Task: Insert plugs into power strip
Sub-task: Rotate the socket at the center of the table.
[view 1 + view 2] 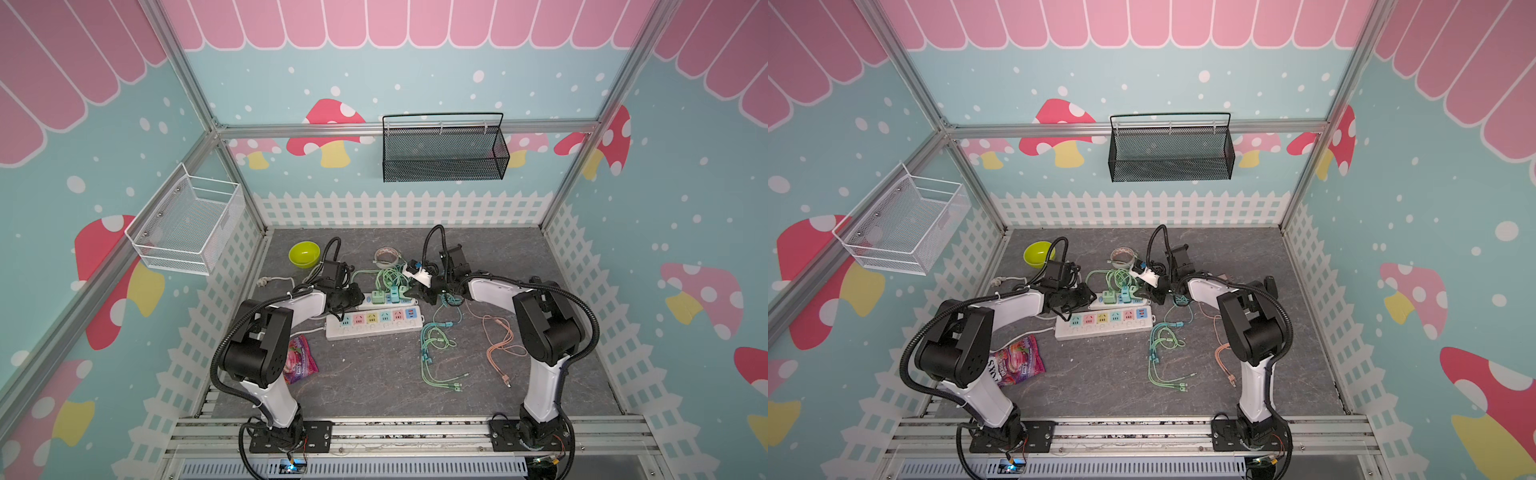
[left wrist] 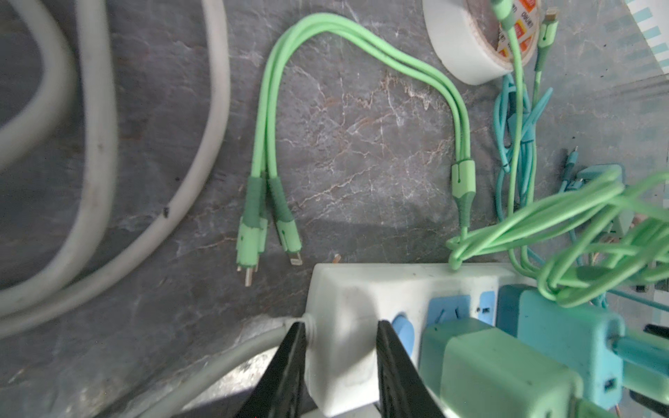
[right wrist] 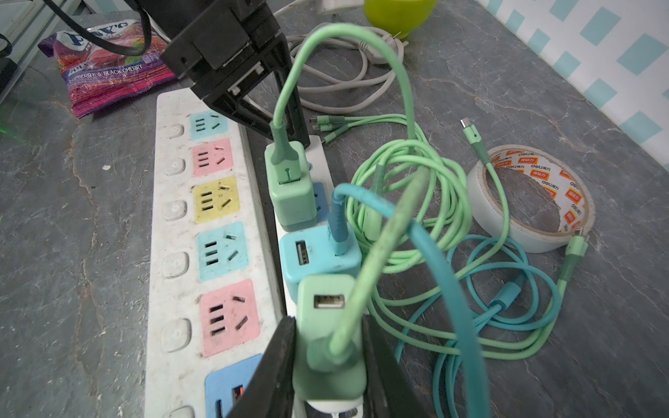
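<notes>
Slate-grey worktop (image 1: pixel 374 382). Two white strips lie side by side mid-worktop. The wide power strip (image 1: pixel 374 329) with coloured sockets is nearer the arm bases, the narrow power strip (image 1: pixel 368 305) just behind it. Narrow one carries three plugs (image 1: pixel 394 296): mint, teal, mint. Left gripper (image 1: pixel 358 300) sits over its left end. Right gripper (image 1: pixel 417 293) is at the end mint plug (image 1: pixel 402 291); jaw state unreadable from here. Loose mint/teal cables (image 1: pixel 436 345) and a salmon cable (image 1: pixel 503 340) lie right of the strips. Green bowl (image 1: pixel 304 253) and tape roll (image 1: pixel 385 255) at the back, snack bag (image 1: pixel 299 359) by the left arm.

The near surface (image 1: pixel 374 374) lies open. Behind the narrow power strip (image 2: pixel 347 286), looped cables (image 3: pixel 409 170) and a tape roll (image 3: pixel 532 239) block passage; 3 plugs (image 3: pixel 291 195) crowd its top.
</notes>
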`<control>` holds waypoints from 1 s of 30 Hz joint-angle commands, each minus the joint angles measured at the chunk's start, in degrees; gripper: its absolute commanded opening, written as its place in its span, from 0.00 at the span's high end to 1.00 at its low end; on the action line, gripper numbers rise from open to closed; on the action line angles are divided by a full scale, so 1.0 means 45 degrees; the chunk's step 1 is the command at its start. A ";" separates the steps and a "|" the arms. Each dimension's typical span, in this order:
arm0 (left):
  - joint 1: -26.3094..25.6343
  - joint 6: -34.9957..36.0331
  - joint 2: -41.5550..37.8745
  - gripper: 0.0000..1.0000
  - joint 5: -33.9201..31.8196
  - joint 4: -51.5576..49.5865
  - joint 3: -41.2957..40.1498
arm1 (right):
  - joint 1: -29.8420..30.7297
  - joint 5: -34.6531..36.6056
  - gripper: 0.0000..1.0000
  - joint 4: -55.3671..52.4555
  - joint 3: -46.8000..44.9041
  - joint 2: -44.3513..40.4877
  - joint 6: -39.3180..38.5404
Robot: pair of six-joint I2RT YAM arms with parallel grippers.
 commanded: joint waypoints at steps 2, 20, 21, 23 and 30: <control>0.0037 0.0190 0.0481 0.67 -0.0187 -0.0346 0.0213 | 0.0129 -0.0203 1.00 -0.0241 0.0192 0.0386 -0.0546; 0.0055 0.0268 0.0736 0.67 -0.0274 -0.0502 0.0476 | 0.0193 -0.1097 1.00 -0.0637 -0.0251 0.0226 -0.0823; 0.0045 0.0278 0.0736 0.67 -0.0289 -0.0501 0.0477 | 0.0173 -0.1161 1.00 -0.0618 -0.0316 0.0188 -0.0820; 0.0055 0.0268 0.0770 0.67 -0.0293 -0.0530 0.0502 | 0.0188 -0.1315 1.00 -0.0470 -0.0474 0.0064 -0.0758; 0.0073 0.0310 0.0799 0.67 -0.0312 -0.0641 0.0560 | 0.0188 -0.1282 1.00 -0.0016 -0.0786 0.0046 -0.0650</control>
